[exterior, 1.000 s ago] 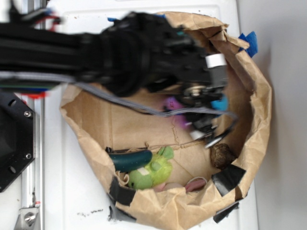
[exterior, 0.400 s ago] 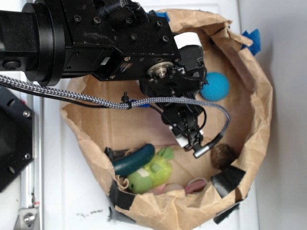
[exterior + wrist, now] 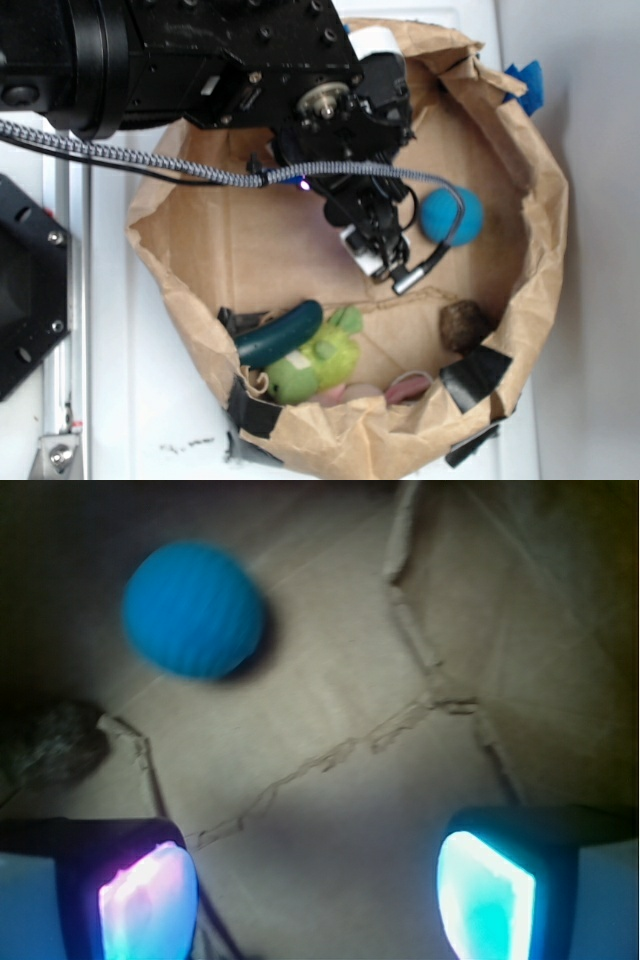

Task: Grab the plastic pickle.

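gripper point(image 3: 315, 900) fingers spread wide, empty, over bare bag point(image 3: 250, 262) floor; pickle point(image 3: 280, 333) well apart, touching green plush toy point(image 3: 318, 358); blue ball point(image 3: 194, 609) near gripper

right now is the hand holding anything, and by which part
Nothing is held. The hand is open over bare paper; the plastic pickle lies untouched near the bag's edge.

My exterior camera looks straight down on the paper bag point(image 3: 540, 200) from above the claw. My wrist camera peers closely past the fingertips point(image 3: 485, 895) at the bag floor; both show the blue ball point(image 3: 451, 215) ahead.
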